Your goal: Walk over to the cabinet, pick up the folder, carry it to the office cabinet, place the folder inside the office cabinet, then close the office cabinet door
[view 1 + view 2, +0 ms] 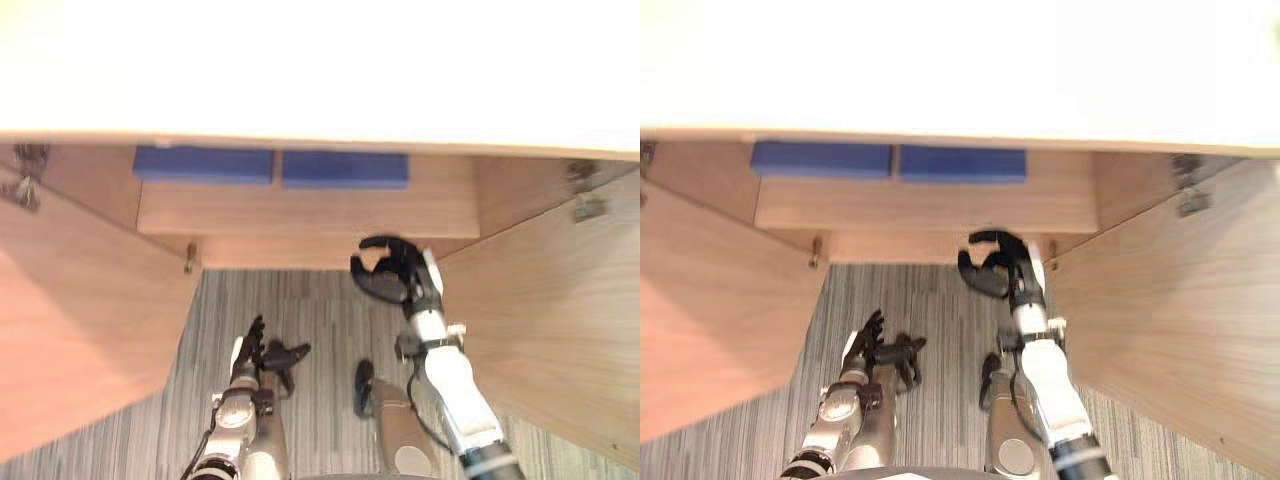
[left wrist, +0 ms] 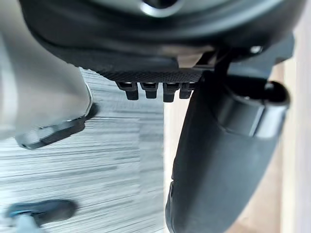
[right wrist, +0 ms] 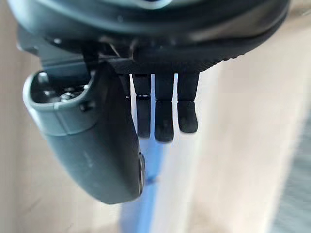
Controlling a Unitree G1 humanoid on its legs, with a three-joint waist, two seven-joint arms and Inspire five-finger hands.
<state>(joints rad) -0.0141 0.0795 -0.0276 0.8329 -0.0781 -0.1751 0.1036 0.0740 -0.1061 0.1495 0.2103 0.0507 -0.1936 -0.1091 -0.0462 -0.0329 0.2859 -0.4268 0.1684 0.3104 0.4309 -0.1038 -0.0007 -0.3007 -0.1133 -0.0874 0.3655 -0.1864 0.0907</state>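
Two blue folders lie flat side by side on the cabinet's shelf (image 1: pixel 300 212), one to the left (image 1: pixel 203 163) and one to the right (image 1: pixel 345 169). My right hand (image 1: pixel 395 275) is raised just in front of the shelf's front edge, below the right folder, open with thumb and fingers spread in a C and nothing between them. In the right wrist view its fingers (image 3: pixel 164 116) hang straight, with a blue strip of folder (image 3: pixel 146 194) past them. My left hand (image 1: pixel 262 357) hangs low over the carpet, open and holding nothing.
The wooden cabinet has both doors swung out toward me, the left door (image 1: pixel 80 300) and the right door (image 1: pixel 560 310), leaving a narrow bay between them. Its pale top (image 1: pixel 320 70) overhangs the shelf. Grey striped carpet (image 1: pixel 310 320) lies below.
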